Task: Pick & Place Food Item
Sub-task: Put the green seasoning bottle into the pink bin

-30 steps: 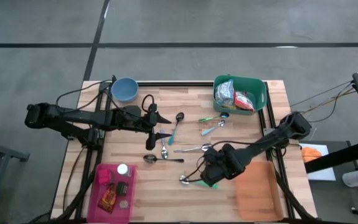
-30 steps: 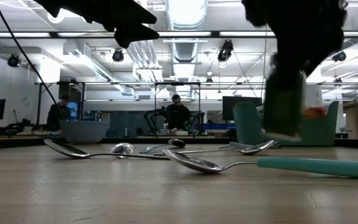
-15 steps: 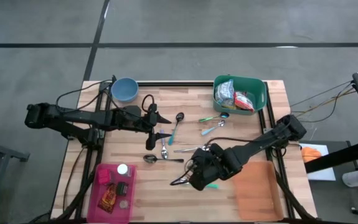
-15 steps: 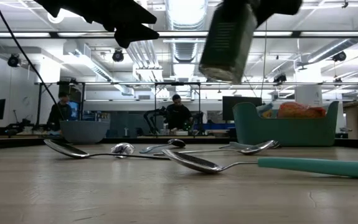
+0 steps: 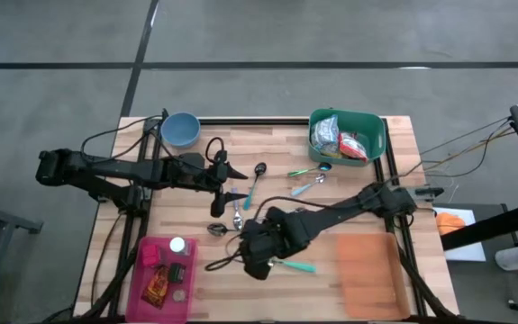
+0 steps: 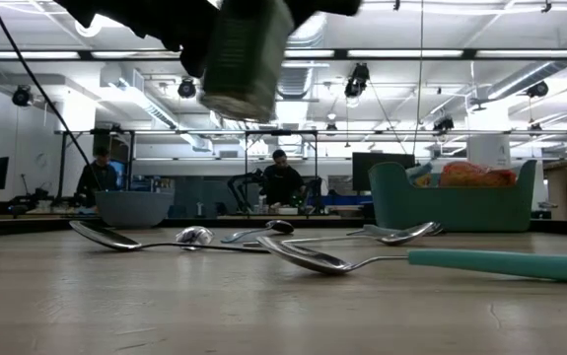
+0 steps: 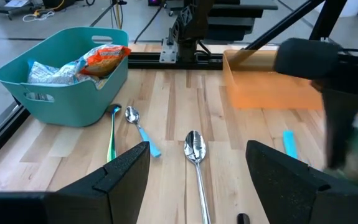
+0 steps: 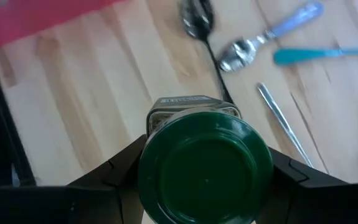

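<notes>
The right claw [image 8: 203,171] grips a green-lidded jar [image 8: 205,163]; the pink bin [image 5: 162,274] probably lies just left.

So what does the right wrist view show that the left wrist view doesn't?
Only the right wrist view: the right tool shut on a green-lidded jar, seen lid-on, and a pink bin edge. Only the left wrist view: the teal bin with food packets, an orange bin, and the open left tool. Both: spoons on the wooden table.
</notes>
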`<move>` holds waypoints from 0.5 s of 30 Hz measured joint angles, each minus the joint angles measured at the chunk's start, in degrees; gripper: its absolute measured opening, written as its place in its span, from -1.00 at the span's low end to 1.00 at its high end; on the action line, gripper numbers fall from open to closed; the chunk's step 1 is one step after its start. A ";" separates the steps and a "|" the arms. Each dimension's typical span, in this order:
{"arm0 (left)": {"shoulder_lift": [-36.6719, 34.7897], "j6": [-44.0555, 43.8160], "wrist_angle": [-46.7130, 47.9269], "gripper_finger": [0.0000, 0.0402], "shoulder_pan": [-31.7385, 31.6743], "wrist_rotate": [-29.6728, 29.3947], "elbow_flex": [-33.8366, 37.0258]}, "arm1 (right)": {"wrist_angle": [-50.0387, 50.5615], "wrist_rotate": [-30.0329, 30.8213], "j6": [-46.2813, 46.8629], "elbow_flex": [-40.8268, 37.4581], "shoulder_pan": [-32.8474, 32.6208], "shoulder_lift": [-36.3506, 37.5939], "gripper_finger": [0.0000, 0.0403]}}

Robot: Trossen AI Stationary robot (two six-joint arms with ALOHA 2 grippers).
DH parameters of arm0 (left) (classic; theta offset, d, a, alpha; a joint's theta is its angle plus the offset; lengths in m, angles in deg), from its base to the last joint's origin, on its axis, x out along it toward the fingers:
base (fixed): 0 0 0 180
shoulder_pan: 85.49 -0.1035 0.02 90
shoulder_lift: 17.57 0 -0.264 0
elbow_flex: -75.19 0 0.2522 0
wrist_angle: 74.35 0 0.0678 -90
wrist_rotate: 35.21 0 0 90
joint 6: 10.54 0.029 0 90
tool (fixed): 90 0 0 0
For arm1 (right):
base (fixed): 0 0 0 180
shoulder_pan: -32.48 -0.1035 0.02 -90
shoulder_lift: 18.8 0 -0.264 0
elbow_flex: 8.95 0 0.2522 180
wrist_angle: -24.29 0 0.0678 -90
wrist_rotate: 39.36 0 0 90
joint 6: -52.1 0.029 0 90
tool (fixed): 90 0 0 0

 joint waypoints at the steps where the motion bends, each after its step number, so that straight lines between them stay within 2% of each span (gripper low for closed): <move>1: 0.00 0.02 -0.01 0.34 0.00 0.01 0.00 | 0.41 -0.04 -1.34 2.23 0.11 -1.24 0.02; 3: 0.00 0.01 0.09 0.34 0.01 0.00 0.00 | 0.87 -0.25 -2.99 5.34 0.43 -3.81 0.02; 9: 0.00 0.02 0.35 0.34 0.02 0.01 0.00 | -4.22 -5.12 -4.15 3.11 2.05 -4.97 0.02; 15: 0.00 0.02 1.70 0.34 0.02 0.00 -0.02 | -7.44 -5.17 -5.23 1.46 2.53 -5.98 0.02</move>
